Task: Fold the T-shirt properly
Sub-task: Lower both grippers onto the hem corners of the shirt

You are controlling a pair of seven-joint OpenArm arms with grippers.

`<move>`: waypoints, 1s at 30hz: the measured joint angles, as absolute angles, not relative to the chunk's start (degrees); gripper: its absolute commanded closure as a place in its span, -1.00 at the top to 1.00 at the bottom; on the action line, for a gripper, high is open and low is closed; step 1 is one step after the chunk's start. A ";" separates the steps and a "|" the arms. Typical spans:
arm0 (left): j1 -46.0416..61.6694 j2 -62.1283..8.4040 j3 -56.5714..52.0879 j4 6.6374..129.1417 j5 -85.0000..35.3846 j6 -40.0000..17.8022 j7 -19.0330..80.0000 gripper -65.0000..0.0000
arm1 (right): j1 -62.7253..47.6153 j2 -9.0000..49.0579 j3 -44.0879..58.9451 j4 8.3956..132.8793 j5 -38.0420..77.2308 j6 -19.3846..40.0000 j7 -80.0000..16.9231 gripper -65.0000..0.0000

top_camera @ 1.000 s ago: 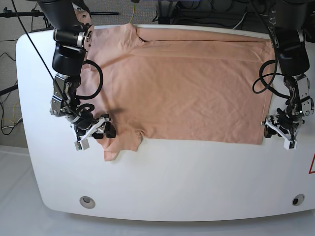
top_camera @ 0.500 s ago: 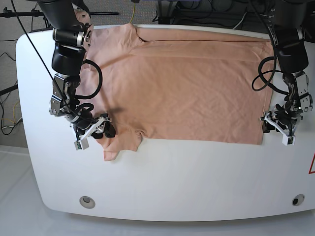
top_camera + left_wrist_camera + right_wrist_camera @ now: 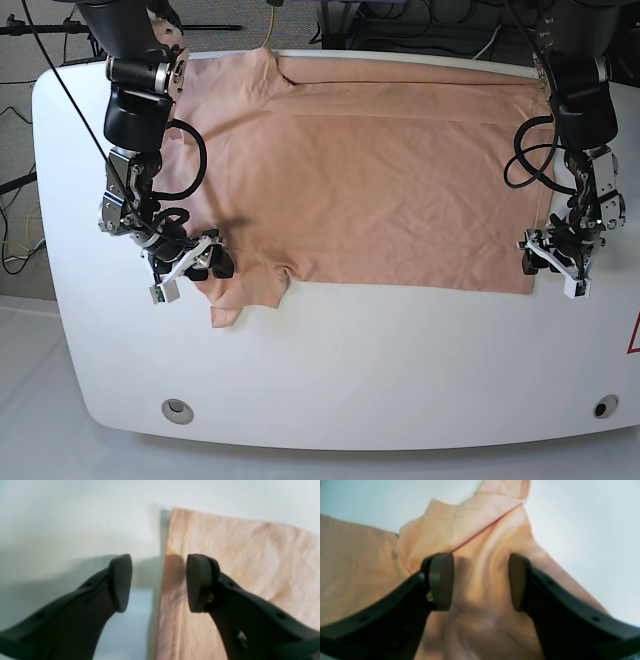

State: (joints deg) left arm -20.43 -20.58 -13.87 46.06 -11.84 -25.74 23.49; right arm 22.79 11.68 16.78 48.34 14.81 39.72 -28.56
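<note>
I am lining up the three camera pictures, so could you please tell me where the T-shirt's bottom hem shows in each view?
Base: the T-shirt ends in its hem at far right, beside the left hand.
Left wrist: hem runs vertically mid-frame, between the open fingers.
Right wrist: not in it; only a sleeve.
Shared landmark: the white table.

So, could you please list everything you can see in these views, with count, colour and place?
T-shirt: one, peach, spread wrinkled across the far half of the table, a sleeve at the near corner by the right gripper.
Table: one, white, under everything.
Cables: several, dark, behind the table.
Right gripper: one, black, open over the sleeve.
Left gripper: one, black, open, straddling the shirt's hem edge at its near corner.
</note>
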 measured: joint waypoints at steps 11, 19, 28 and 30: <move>-20.51 -20.03 -13.87 45.89 -12.03 -26.06 22.98 -0.02 | 22.76 11.62 16.78 48.45 14.79 40.05 -28.62 0.03; -20.43 -19.88 -13.82 45.82 -12.03 -26.06 22.85 -0.03 | 22.76 11.62 16.78 48.45 14.76 40.05 -28.67 0.03; -20.05 -19.68 -13.82 45.87 -12.29 -25.98 22.39 -0.04 | 22.76 11.57 16.88 48.49 14.50 40.05 -28.67 0.04; -20.08 -19.66 -13.82 45.84 -12.27 -25.96 22.41 -0.05 | 22.76 11.57 16.88 48.51 14.52 40.05 -28.67 0.05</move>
State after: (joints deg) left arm -20.08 -19.66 -13.82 45.84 -12.27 -25.96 22.41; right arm 22.76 11.57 16.88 48.51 14.52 40.05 -28.67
